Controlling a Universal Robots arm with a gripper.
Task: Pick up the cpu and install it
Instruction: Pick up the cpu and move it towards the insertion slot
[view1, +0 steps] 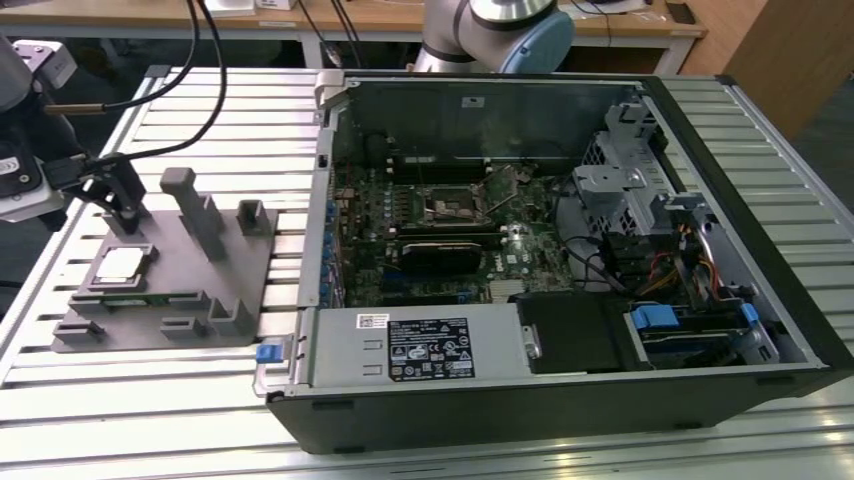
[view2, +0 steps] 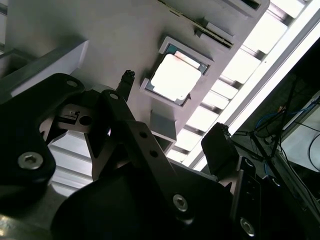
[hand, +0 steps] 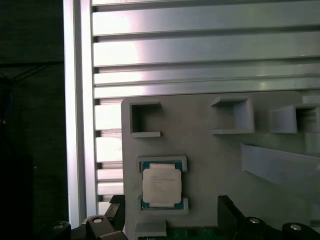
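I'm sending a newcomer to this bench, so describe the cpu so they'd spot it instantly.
Beside the open computer case, toward the exterior view's left, a grey tray lies on the slatted table. The cpu sits in a shallow recess in it: the only shiny silver square among grey blocks.

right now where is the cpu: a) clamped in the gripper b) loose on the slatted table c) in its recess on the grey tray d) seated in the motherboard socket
C: the cpu lies in its recess on the grey tray, and the open gripper near it holds nothing.
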